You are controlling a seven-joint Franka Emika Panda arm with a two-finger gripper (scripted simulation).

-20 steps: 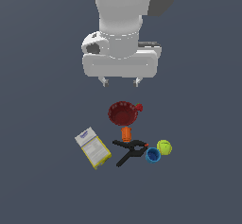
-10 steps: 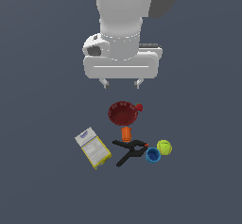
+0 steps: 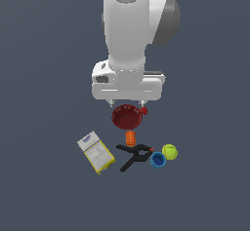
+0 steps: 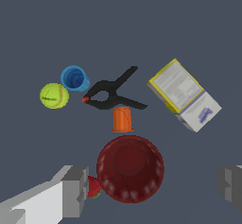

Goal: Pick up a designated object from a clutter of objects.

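The orange cup (image 3: 130, 138) is small and tapered. It stands between the dark red bowl (image 3: 127, 117) and the black clamp (image 3: 134, 154). In the wrist view the orange cup (image 4: 122, 119) touches the clamp (image 4: 111, 95) and sits just beside the bowl (image 4: 130, 168). My gripper (image 3: 127, 101) is open and empty, hovering above the bowl's far side, short of the orange cup. In the wrist view the gripper (image 4: 151, 185) shows its fingers (image 4: 71, 190) set wide apart on either side of the bowl.
A blue cup (image 3: 157, 160) and a yellow-green ball (image 3: 169, 151) lie to the exterior view's right of the clamp. A yellow-and-white box (image 3: 96, 152) lies to the left. They also show in the wrist view: cup (image 4: 74, 78), ball (image 4: 54, 96), box (image 4: 184, 95).
My gripper has come down toward the clutter and now hangs just over the red bowl. The objects have not moved.
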